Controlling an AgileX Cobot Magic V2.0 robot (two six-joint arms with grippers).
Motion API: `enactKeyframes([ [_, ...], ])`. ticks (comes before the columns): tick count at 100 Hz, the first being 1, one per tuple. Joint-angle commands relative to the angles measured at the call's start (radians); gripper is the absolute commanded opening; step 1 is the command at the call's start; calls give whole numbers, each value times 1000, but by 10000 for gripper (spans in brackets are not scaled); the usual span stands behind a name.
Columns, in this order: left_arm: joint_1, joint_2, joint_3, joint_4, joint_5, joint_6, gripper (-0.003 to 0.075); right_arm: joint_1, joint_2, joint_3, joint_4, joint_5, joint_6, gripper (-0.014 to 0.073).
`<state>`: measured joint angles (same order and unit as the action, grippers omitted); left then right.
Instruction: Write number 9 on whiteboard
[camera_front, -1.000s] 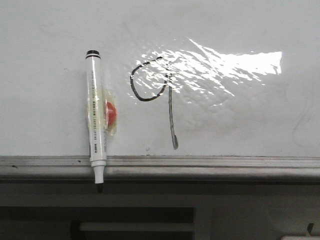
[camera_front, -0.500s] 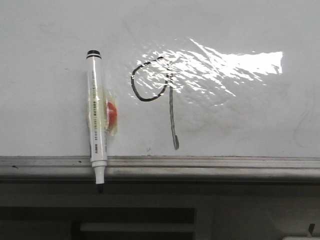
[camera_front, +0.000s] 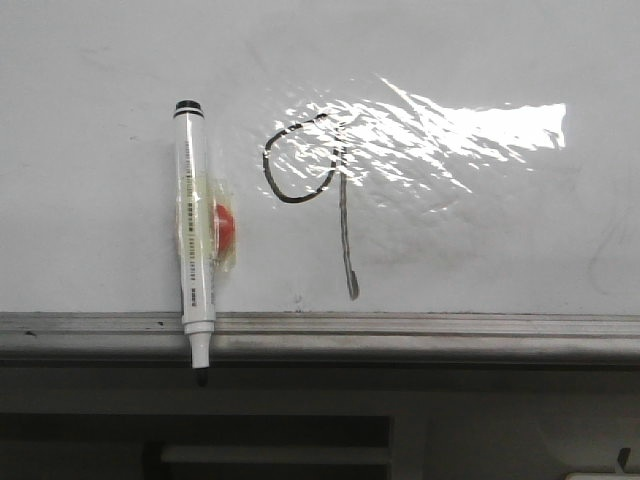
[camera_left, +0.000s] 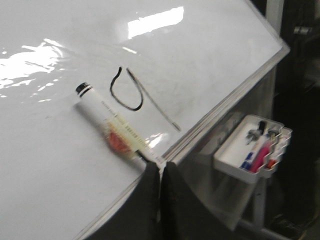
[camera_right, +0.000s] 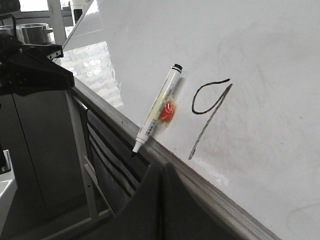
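A black number 9 (camera_front: 305, 165) stands drawn on the whiteboard (camera_front: 480, 230), its thin tail running down toward the frame. It shows too in the left wrist view as the number 9 (camera_left: 127, 92) and in the right wrist view as the number 9 (camera_right: 207, 100). A white marker pen (camera_front: 193, 230) with a red magnet lies on the board left of the figure, its black tip past the frame edge. My left gripper (camera_left: 161, 166) is shut and empty, just off the pen's tip end. Below the board's frame, my right gripper (camera_right: 162, 167) is shut and empty. Neither gripper appears in the front view.
The grey metal frame (camera_front: 400, 330) runs along the whiteboard's near edge. A white tray (camera_left: 252, 150) holding several markers hangs beside the board. A dark stand with metal pots (camera_right: 30, 32) sits beyond the board's corner.
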<state>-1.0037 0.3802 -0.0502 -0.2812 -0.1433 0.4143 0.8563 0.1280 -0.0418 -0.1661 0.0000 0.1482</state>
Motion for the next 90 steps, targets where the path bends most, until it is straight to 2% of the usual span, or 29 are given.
enactKeyframes([
  [1,99,-18,20,115,-123,-143,-20,0,10,-24,-5,-80,-8,-61],
  [7,187,-50,50,122,-123,-285,-20,0,10,-24,-5,-80,-8,-61],
  [14,291,-102,72,124,-98,-354,-20,0,10,-24,-5,-80,-8,-61],
  [41,697,-304,69,229,143,-354,-20,0,10,-24,-5,-80,-8,-61],
  [53,855,-411,71,265,311,-354,-20,0,10,-24,-5,-80,-8,-61],
  [64,933,-414,71,281,434,-357,-20,0,10,-24,-5,-80,-8,-61],
  [90,954,-413,71,300,427,-352,-20,0,10,-24,-5,-80,-8,-61],
])
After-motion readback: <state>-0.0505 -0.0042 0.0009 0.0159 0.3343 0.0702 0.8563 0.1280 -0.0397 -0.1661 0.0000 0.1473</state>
